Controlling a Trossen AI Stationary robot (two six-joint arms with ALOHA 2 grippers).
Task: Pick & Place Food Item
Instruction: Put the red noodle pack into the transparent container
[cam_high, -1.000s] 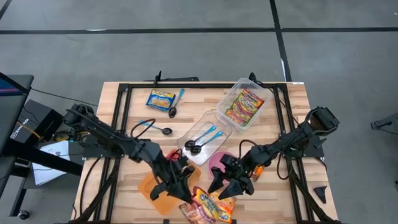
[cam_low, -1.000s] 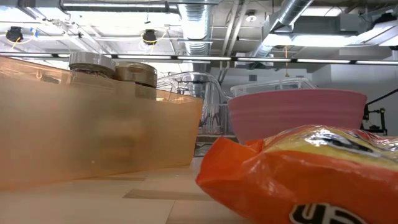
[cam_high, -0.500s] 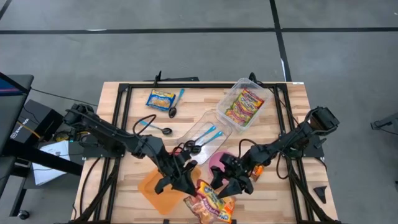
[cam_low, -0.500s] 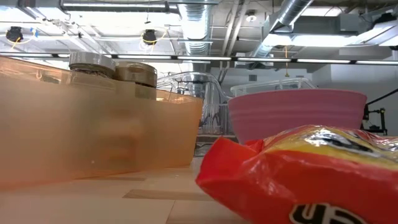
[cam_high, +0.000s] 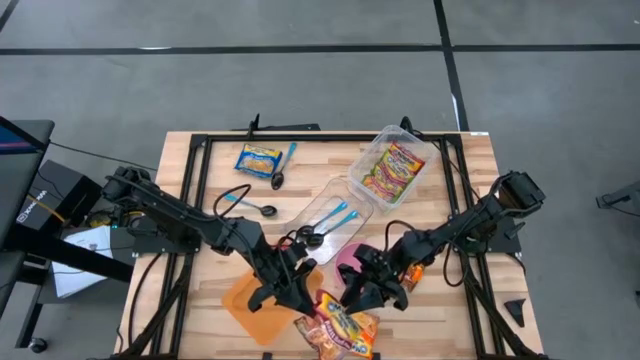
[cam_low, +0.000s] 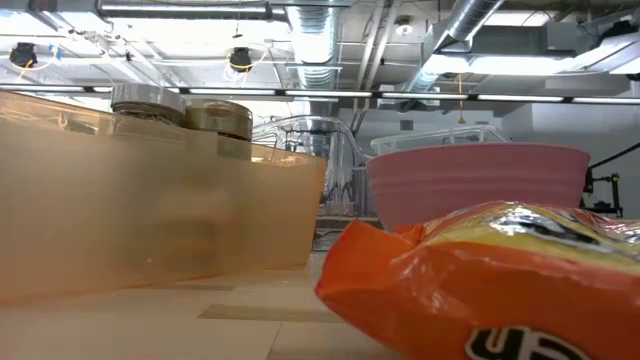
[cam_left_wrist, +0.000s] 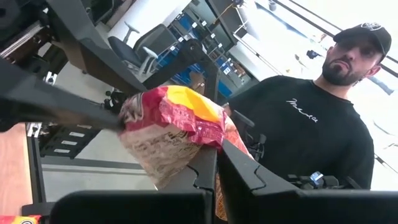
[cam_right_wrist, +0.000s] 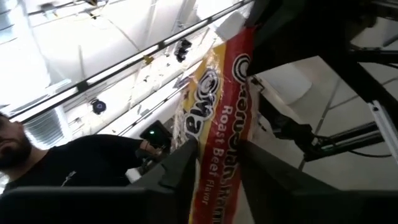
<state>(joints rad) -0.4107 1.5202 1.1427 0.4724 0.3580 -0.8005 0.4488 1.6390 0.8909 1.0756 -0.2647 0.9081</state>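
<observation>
Both grippers meet at the red-and-yellow ramen packet (cam_high: 338, 328) above the table's near edge: left gripper (cam_high: 298, 300) clamped on its left end, right gripper (cam_high: 360, 297) apparently pinching its right end, beside the pink bowl (cam_high: 347, 258).

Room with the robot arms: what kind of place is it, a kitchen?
Probably not a kitchen; more likely a lab or workshop. Bare ceiling ducts run overhead, the floor is plain grey concrete, and the wooden table carries a black metal frame for the arms.
</observation>
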